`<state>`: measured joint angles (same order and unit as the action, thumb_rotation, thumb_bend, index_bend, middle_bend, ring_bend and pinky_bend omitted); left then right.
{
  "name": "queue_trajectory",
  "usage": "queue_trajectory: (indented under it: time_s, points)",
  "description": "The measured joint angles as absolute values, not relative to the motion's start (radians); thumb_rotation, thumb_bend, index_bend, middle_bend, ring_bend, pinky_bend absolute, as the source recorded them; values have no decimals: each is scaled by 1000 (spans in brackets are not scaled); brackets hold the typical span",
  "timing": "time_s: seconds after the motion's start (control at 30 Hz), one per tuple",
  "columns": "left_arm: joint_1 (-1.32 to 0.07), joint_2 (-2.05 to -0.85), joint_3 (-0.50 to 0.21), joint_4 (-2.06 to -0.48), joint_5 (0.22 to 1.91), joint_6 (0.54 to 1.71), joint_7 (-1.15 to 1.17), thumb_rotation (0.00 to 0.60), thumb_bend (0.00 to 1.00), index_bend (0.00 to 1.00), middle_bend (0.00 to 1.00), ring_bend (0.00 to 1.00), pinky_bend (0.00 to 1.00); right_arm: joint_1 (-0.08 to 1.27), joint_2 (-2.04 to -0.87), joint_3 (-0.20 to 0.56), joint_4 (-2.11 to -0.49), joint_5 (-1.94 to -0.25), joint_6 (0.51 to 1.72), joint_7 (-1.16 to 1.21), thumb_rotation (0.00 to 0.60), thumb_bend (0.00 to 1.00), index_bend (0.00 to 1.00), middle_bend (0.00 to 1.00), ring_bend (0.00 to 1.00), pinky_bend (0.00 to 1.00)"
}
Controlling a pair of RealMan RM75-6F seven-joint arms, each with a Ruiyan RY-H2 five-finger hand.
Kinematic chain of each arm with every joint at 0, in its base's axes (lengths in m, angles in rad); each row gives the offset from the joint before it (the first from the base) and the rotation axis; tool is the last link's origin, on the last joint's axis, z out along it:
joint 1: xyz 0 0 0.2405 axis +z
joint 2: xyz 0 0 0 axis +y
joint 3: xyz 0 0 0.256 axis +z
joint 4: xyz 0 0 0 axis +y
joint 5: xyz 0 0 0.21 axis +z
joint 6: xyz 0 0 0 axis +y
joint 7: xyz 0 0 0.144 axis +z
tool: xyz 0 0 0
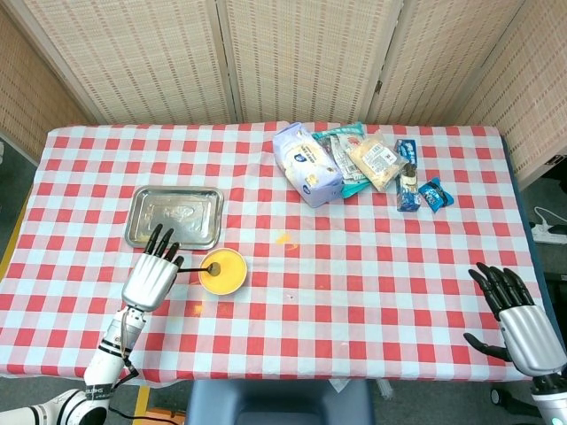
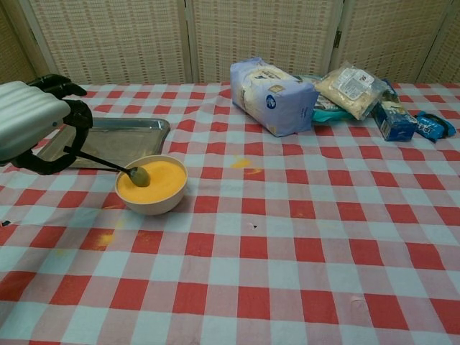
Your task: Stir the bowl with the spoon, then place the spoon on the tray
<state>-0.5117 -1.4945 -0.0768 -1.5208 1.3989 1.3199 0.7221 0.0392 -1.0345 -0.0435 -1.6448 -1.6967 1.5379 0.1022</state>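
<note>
The left hand (image 2: pixel 32 122) pinches the spoon (image 2: pixel 115 167) with its tip in the yellow bowl (image 2: pixel 152 185) left of the table's middle, so stirring seems underway, the tray (image 1: pixel 174 217) still waits, and the right hand (image 1: pixel 518 319) rests with fingers spread

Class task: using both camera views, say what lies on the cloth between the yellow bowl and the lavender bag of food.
Between the bowl and the lavender bag lies only checked cloth carrying one small yellow smear; both views show it.
</note>
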Motion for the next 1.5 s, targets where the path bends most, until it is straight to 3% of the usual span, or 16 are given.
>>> queue_trajectory:
  time_s: [0.73,1.13,1.5]
  points:
    - [-497,-1425,-107,-1600,1423,1342,699,600,809,784,297,75,4,39,-1022,-51,-1654,-1699,1531,108,600,62,0,0,0,0]
    - [-505,-1456,-73,-1520,1471,1313,695,600,804,784,309,75,1,43,-1005,-67,-1663,-1721,1522,133,600,62,0,0,0,0]
    - [-504,-1456,-66,-1586,1481,1295,663,600,803,784,308,75,1,35,-995,-72,-1661,-1736,1546,153,600,62,0,0,0,0]
